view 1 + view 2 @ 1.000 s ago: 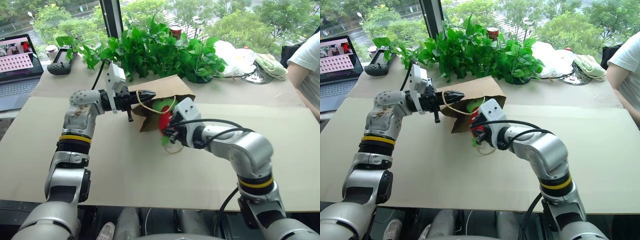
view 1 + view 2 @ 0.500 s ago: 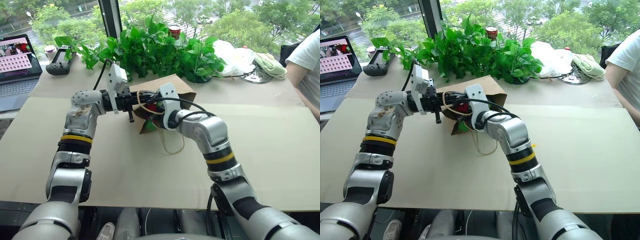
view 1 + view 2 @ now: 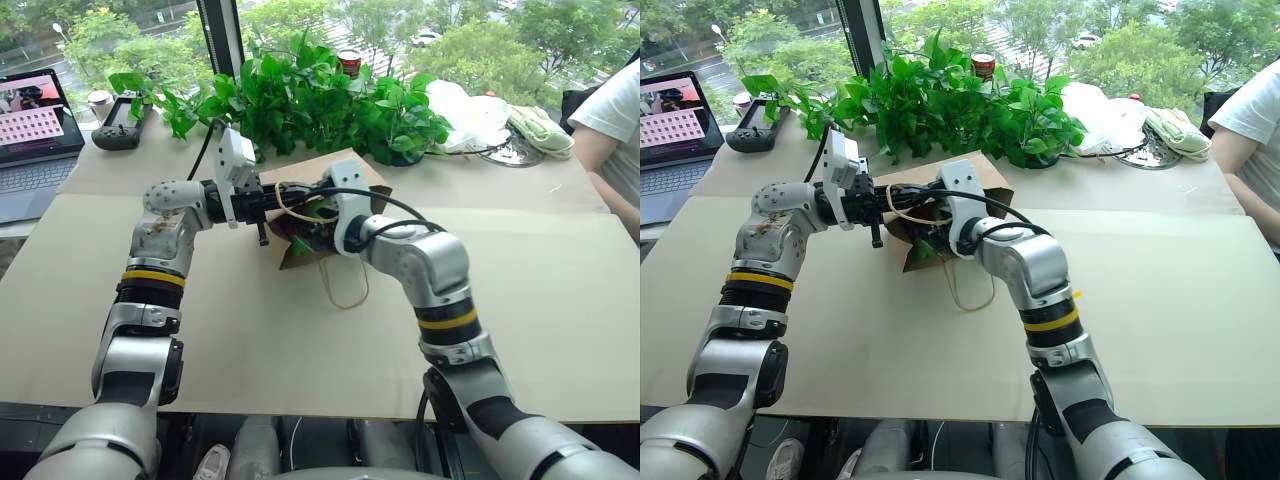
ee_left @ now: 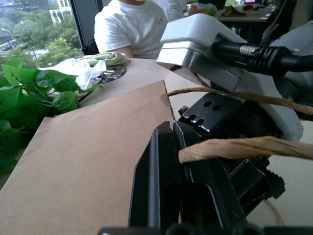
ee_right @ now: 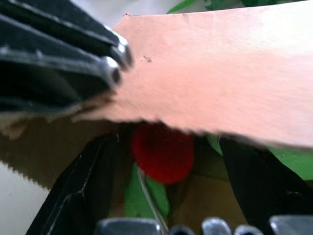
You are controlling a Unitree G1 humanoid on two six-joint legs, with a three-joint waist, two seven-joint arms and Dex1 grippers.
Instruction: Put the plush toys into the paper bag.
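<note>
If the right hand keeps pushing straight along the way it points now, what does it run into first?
Most likely the red plush toy, lying just ahead between the open fingers of the right hand inside the mouth of the paper bag. Depth is hard to judge; behind the toy it would probably meet the bag's inner wall.

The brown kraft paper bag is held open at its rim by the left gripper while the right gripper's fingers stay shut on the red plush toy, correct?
Not quite: in the right wrist view the right gripper stands open, its fingers apart either side of the red plush toy. The left gripper does hold the brown kraft paper bag at its rim.
</note>
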